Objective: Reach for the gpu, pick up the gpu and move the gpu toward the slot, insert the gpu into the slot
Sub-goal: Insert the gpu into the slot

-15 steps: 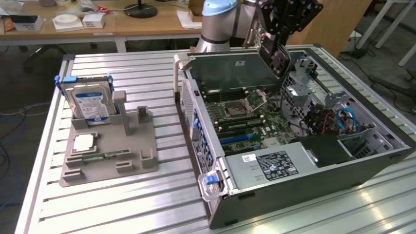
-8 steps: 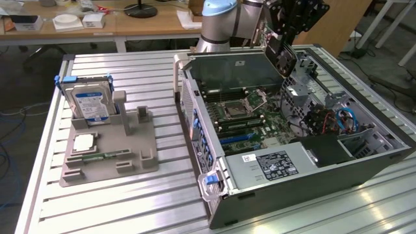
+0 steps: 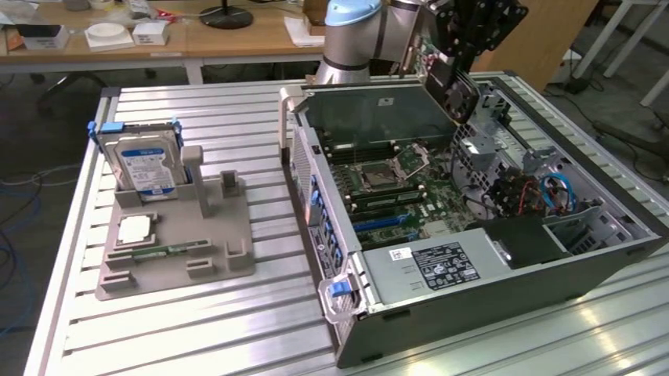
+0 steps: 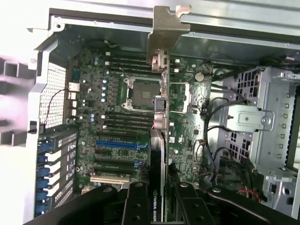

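My gripper [image 3: 463, 61] hangs over the far end of the open computer case [image 3: 502, 290], shut on the gpu [image 3: 452, 84]. The card is in the air, above the green motherboard [image 3: 403, 192] and touching nothing. In the wrist view the gpu [image 4: 159, 136] is seen edge-on, its silver bracket [image 4: 167, 28] pointing away. It is clamped between the two black fingers [image 4: 136, 206] of the gripper [image 4: 160, 206]. Long card slots lie on the board beside the card's edge, among them a blue slot [image 4: 121, 144], which also shows in the exterior view [image 3: 381, 223].
A grey holder [image 3: 172, 235] on the exterior view's left carries a silver hard drive [image 3: 146, 164], a processor [image 3: 136, 229] and a memory stick [image 3: 168, 252]. Inside the case are the power supply [image 3: 439, 262], loose cables [image 3: 544, 192] and a metal drive cage [image 4: 262, 122].
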{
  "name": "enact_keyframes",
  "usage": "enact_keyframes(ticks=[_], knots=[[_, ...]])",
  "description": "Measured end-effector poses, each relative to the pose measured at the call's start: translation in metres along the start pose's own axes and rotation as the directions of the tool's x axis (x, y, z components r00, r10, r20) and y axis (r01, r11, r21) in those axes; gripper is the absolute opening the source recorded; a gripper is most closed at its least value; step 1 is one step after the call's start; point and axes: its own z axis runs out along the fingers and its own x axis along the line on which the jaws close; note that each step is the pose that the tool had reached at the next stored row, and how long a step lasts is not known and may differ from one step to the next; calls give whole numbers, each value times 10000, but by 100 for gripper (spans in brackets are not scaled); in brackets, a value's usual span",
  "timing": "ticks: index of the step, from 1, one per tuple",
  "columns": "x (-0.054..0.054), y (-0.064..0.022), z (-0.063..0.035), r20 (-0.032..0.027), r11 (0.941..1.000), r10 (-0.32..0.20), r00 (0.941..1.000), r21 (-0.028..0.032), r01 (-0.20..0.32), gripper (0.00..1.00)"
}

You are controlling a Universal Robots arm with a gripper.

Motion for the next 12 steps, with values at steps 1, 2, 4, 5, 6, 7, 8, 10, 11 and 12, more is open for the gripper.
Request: enact_keyframes(ticks=[1,2,4,5,6,7,8,10,11,12], knots=[[0,0,1,-1,9999,-115,9999,-1,115,26],[0,0,2,-2,9997,-249,9997,-3,249,26],[0,0,6,-5,9983,-591,9983,-9,591,26],[0,-1,6,-6,9972,-747,9972,-9,747,26],[0,-1,8,-8,9958,-911,9958,-12,911,26],[0,-1,10,-9,9941,-1085,9941,-14,1085,26],[0,-1,12,-10,9920,-1262,9920,-16,1262,26],[0,-1,15,-13,9872,-1594,9872,-21,1594,26],[0,-1,15,-14,9849,-1733,9849,-22,1733,26],[1,-1,15,-16,9821,-1882,9821,-23,1882,26]])
